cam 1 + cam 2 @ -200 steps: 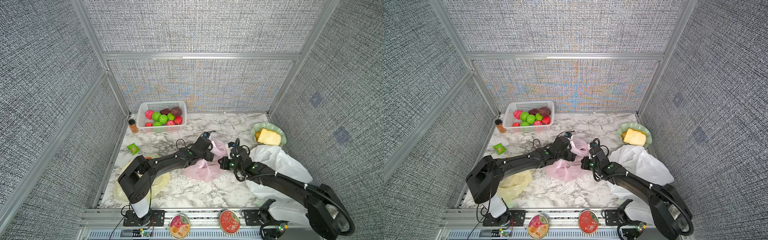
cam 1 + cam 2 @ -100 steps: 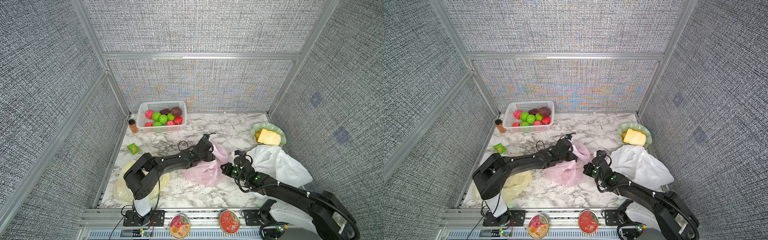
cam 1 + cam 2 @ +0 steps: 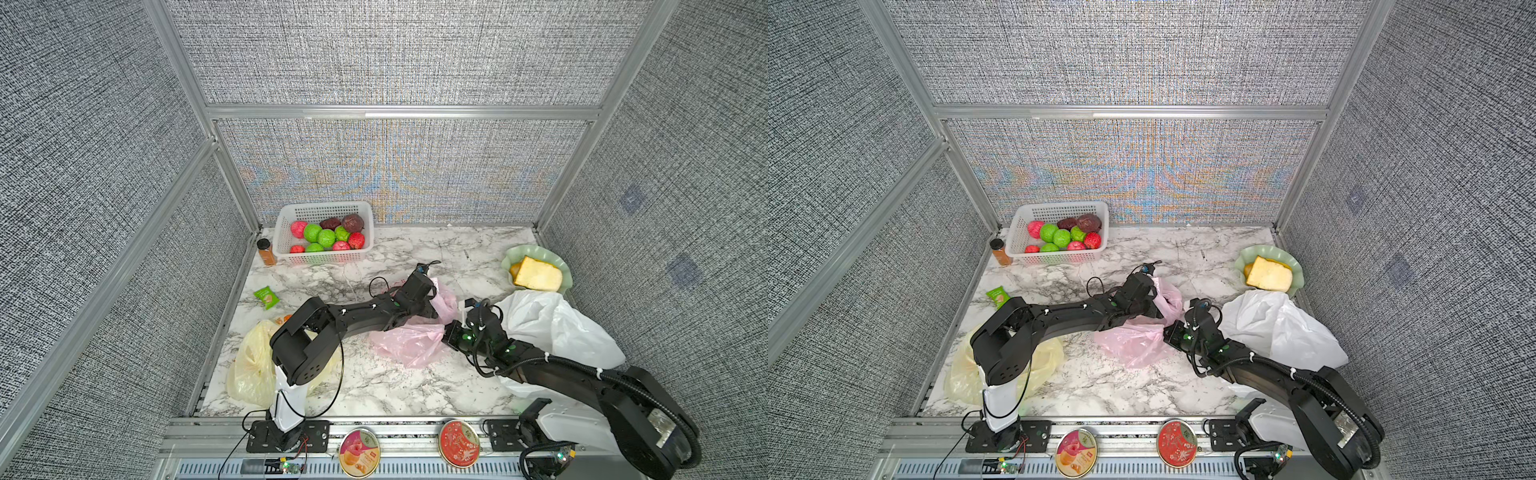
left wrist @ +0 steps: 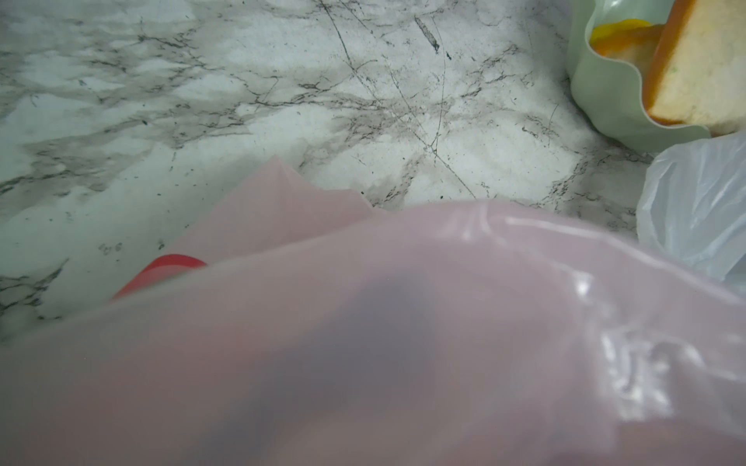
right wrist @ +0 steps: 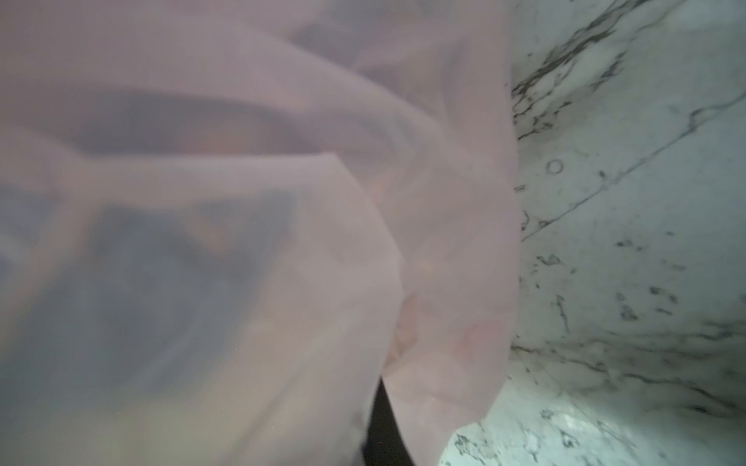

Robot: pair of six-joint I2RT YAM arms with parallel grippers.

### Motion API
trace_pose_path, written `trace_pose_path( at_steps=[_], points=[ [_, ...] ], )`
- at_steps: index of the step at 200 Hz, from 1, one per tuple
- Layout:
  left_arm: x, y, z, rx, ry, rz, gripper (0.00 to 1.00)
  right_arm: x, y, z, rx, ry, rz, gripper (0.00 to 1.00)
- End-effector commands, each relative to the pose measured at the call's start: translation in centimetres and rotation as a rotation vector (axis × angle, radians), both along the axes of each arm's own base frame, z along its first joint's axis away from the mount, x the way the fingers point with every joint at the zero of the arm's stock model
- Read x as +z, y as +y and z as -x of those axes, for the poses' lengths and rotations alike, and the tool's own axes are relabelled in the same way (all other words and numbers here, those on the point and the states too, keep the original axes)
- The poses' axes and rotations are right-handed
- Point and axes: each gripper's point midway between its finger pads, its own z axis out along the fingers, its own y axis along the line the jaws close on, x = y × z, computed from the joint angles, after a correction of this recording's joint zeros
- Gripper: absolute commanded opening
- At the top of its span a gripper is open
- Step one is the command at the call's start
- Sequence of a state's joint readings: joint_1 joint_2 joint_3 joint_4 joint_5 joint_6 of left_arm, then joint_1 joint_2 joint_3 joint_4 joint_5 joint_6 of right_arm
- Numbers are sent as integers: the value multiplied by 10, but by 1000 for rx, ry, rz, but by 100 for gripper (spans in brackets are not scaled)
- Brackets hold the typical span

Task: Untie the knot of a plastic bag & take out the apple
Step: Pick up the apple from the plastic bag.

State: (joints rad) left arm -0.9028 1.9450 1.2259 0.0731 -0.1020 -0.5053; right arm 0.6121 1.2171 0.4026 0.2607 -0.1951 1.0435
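1. Top views: the pink bag (image 3: 409, 345) lies at the centre of the table (image 3: 374, 386). The right gripper (image 3: 450, 332), clamped on the bag's 3 o'clock edge, has drawn back toward 5 o'clock, stretching the film. The left gripper (image 3: 1152, 306) stays buried at 12 o'clock.
2. Left wrist: film hides the jaws, so we cannot tell their state. A red sliver (image 4: 161, 268), perhaps the apple, peeks out.
3. Right wrist: film covers most of the view; we judge the mouth is opening.
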Motion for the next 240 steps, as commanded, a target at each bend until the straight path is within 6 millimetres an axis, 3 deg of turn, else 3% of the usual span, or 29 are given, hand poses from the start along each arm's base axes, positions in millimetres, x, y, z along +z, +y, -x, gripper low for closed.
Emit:
trace_pose_path(
  at_steps=[1, 37, 42, 69, 115, 164, 240],
  points=[
    [9, -8, -8, 6, -44, 42, 83, 7, 10, 0, 25, 4, -59, 0],
    [9, -6, -23, 45, -98, 28, 86, 4, 11, 2, 31, 13, -62, 0],
    [-4, -7, -23, 42, -90, 10, 86, 3, 11, 3, 34, 13, -61, 0],
    [-14, -11, -29, 30, -103, 21, 88, -2, 11, 4, 45, 25, -48, 0],
    [-52, -19, -31, 12, -88, 36, 88, 1, 10, 1, 43, 15, -33, 0],
    [-71, -15, -29, 11, -40, 1, 82, 3, 8, -2, 58, -2, 6, 0],
    [-50, 4, -14, 2, -17, -36, 71, -3, -11, -10, 14, -8, 59, 0]
  ],
)
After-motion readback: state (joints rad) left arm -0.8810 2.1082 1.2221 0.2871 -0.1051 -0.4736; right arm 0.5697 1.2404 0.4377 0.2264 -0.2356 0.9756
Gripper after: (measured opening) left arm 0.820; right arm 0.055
